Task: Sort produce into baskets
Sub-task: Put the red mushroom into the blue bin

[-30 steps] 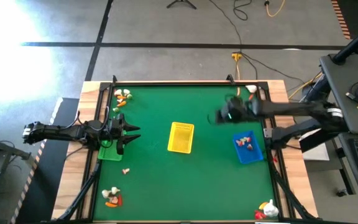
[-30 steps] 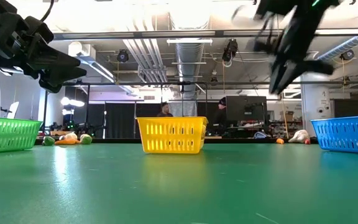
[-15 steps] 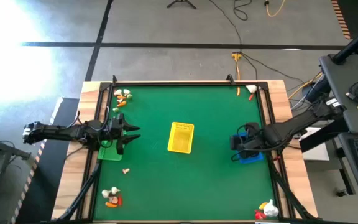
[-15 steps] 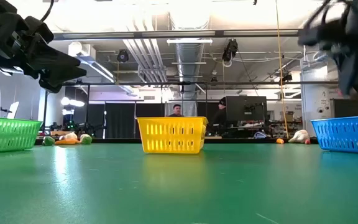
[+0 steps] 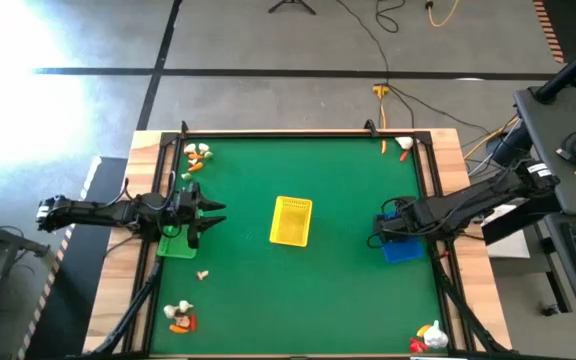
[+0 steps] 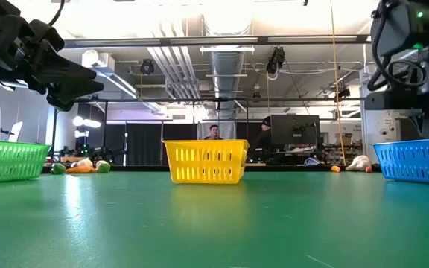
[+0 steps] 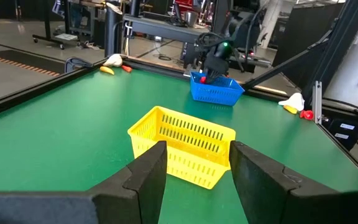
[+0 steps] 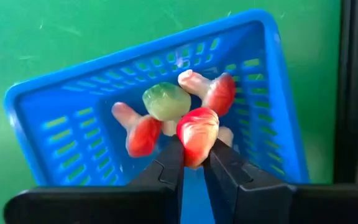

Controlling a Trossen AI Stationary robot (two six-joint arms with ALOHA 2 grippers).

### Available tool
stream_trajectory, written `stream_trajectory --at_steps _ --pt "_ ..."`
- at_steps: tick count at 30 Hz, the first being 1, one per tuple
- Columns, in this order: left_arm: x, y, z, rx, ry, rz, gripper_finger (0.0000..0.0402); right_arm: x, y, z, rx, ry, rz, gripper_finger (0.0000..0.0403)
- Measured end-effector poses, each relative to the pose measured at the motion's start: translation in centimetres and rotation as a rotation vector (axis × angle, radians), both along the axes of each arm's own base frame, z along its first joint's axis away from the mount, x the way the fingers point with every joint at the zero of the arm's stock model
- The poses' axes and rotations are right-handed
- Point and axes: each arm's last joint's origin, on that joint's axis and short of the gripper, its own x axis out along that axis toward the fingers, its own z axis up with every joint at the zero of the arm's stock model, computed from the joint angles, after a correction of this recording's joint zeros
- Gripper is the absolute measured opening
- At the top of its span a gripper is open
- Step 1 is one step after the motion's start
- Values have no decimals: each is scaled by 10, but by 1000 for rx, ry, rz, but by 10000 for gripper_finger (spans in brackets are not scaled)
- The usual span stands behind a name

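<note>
Your right gripper point(image 8: 194, 163) hangs directly above the blue basket point(image 8: 61, 124), fingers pinched narrow on a red-and-white piece point(image 8: 197, 135). If you let go off-centre, it may bounce off the pieces already inside and over the rim. Your left gripper point(image 7: 192, 163) waits over the green basket point(image 5: 177, 243), fingers part open, empty.

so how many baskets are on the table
3: the green basket on the left under the left arm's fingers, the yellow basket in the middle, the blue basket on the right, partly covered by the right arm.
</note>
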Motion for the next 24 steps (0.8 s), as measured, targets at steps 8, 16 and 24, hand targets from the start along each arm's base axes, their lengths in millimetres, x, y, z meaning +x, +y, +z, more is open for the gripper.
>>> stream_trajectory --at_steps 8,16,24 --pt "0 0 0 0 0 1 158 5 0 9 24 -13 23 148" --pt "0 0 0 0 0 0 158 33 18 51 -31 -152 89 165" --pt "0 0 0 0 0 1 158 89 81 96 -44 -235 520 140"
